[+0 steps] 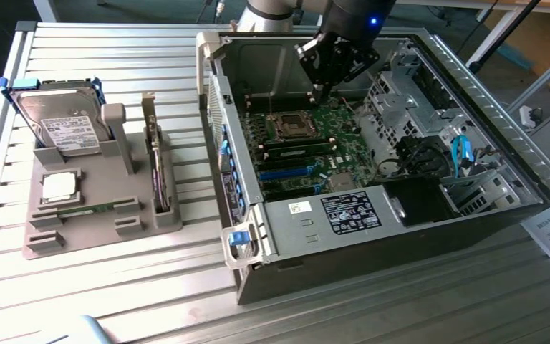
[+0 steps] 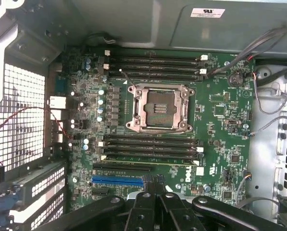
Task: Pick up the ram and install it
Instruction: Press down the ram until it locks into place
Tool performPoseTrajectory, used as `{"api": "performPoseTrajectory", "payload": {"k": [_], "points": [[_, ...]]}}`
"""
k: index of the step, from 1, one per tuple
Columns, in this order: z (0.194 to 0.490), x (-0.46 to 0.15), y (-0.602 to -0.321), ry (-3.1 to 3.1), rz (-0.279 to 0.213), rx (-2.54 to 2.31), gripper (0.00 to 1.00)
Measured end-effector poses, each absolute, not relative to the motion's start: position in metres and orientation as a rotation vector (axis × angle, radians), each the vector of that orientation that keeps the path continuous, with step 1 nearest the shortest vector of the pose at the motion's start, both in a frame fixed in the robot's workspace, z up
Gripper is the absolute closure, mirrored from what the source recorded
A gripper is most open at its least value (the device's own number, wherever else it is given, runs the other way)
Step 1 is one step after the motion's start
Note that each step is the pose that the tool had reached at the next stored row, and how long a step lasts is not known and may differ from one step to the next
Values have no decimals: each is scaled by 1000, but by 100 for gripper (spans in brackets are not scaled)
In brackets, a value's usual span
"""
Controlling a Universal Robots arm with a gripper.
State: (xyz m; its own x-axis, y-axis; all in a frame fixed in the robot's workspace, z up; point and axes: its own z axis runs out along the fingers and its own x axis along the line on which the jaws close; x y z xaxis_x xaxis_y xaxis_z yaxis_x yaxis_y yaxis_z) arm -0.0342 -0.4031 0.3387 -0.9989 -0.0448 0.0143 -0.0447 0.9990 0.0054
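The ram [image 1: 89, 210], a narrow green stick, lies in the back slot of the grey holder [image 1: 46, 244] on the exterior view's left, far from the gripper. My gripper [image 1: 321, 92] hangs inside the open computer case [image 1: 389, 236] above the motherboard [image 1: 346, 132], fingers shut with nothing between them. In the wrist view the shut gripper [image 2: 155, 190] points at the board near the blue slot [image 2: 117, 181]. Dark memory slots [image 2: 150, 144] run beside the empty processor socket [image 2: 157, 108]. A thin yellow-green edge [image 2: 153, 160] runs along the slot nearest the fingers; I cannot tell if a stick is seated there.
The holder also carries a silver hard drive [image 1: 65, 125], a square processor chip [image 1: 58, 186] and a thin board standing on edge [image 1: 158, 168]. The case walls, drive cages [image 1: 404, 93] and cables [image 1: 461, 154] crowd the board on the exterior view's right. The table is slatted metal [image 1: 94, 301].
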Motion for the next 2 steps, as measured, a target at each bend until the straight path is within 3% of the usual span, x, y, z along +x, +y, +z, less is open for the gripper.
{"api": "performPoseTrajectory", "payload": {"k": [2], "points": [[339, -34, -403, -3126, -8, 70, 89]]}}
